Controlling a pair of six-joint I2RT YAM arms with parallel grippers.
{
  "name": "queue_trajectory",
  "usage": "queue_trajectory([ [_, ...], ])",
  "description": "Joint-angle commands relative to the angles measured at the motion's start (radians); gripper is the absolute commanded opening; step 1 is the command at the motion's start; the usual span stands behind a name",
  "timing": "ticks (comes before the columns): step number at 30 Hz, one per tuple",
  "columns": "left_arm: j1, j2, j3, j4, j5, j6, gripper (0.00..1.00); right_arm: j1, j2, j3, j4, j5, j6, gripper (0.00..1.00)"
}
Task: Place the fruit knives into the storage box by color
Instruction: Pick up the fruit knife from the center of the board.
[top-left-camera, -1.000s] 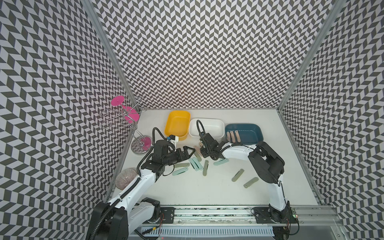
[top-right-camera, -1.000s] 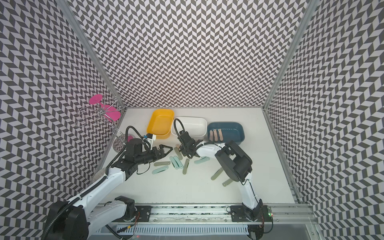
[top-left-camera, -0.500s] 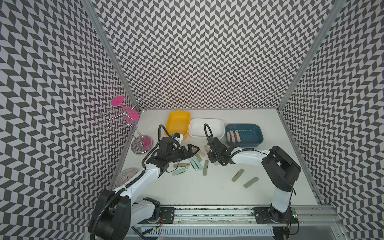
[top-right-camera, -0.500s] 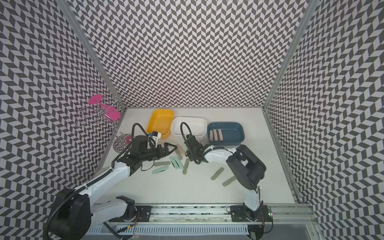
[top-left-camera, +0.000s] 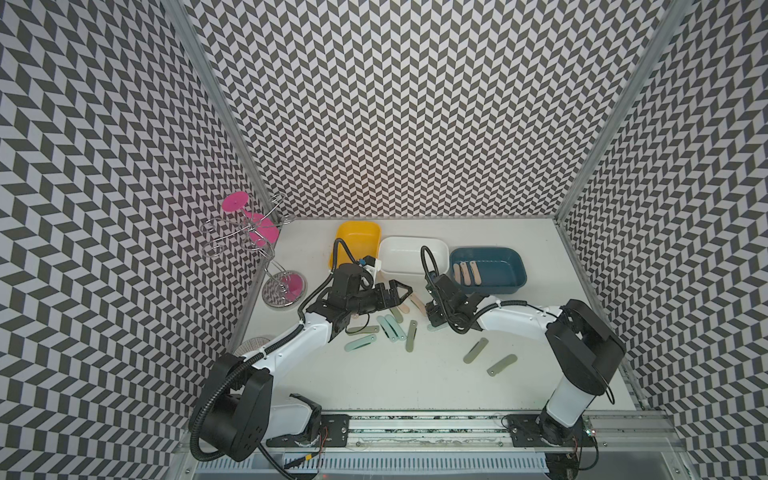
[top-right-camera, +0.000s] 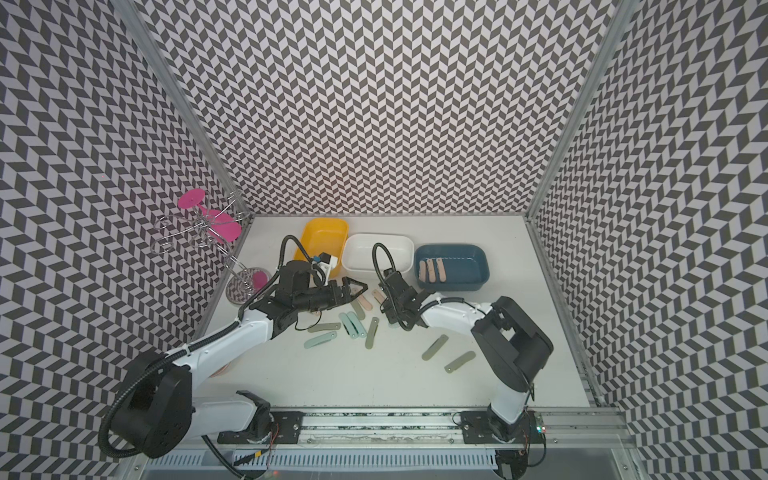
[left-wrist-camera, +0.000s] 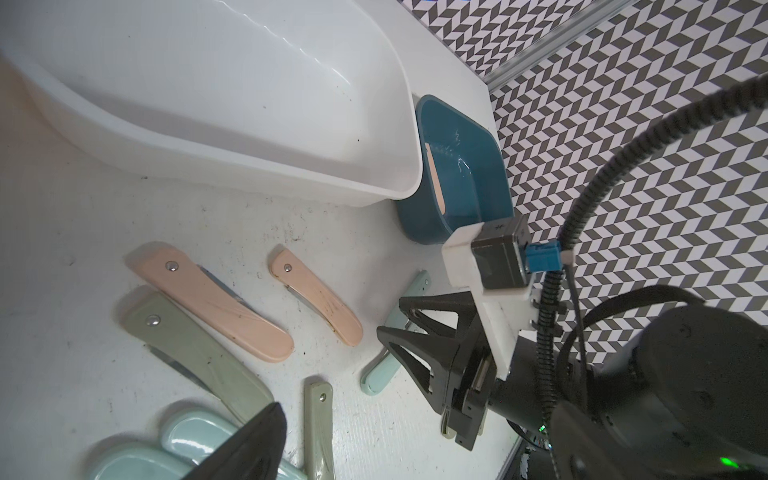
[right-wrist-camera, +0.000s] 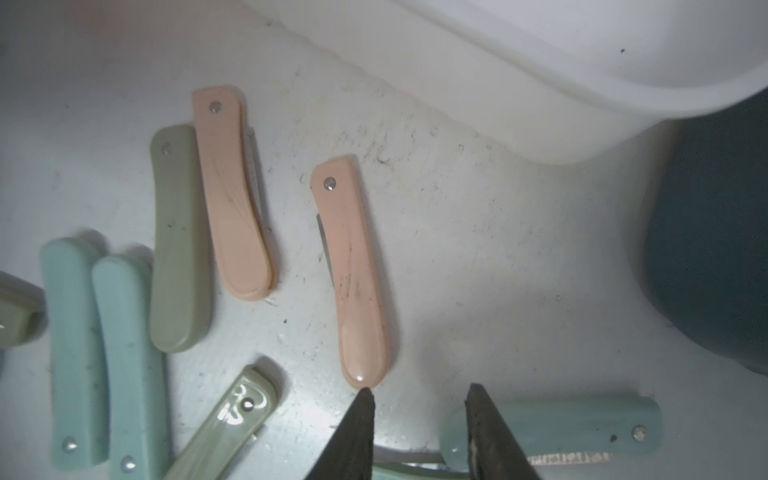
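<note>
The right gripper (right-wrist-camera: 417, 399) stood narrowly parted and held nothing. One fingertip (right-wrist-camera: 361, 409) was at the rounded end of a peach knife (right-wrist-camera: 353, 274) lying on the table (top-left-camera: 415, 386), and the other crossed a mint knife (right-wrist-camera: 552, 428), contact not determinable. The left gripper (top-left-camera: 395, 292) stood wide apart and empty above the loose knives beside the white box (top-left-camera: 411, 257). Three peach knives (top-left-camera: 465, 272) lay in the blue box (top-left-camera: 521, 272), the yellow box (top-left-camera: 357, 241) stood on the white box's other side, and two sage knives (top-left-camera: 476, 350) lay well apart from the main scatter.
</note>
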Motion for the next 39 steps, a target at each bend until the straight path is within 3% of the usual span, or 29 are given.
queue_trajectory([
  [1,-0.005,-0.005,0.019,0.019,-0.018,-0.005,1.0,-0.001,0.004,0.048,0.037,-0.034,-0.022,0.47],
  [8,-0.002,-0.027,0.005,0.004,-0.031,0.001,1.0,-0.001,0.068,0.08,0.092,-0.082,-0.056,0.52],
  [24,0.022,-0.062,-0.016,-0.007,-0.032,0.003,1.0,0.02,0.207,0.115,0.141,-0.059,-0.089,0.5],
  [39,0.023,-0.07,-0.015,-0.006,-0.029,-0.005,1.0,0.037,0.214,0.102,0.128,-0.026,-0.064,0.24],
])
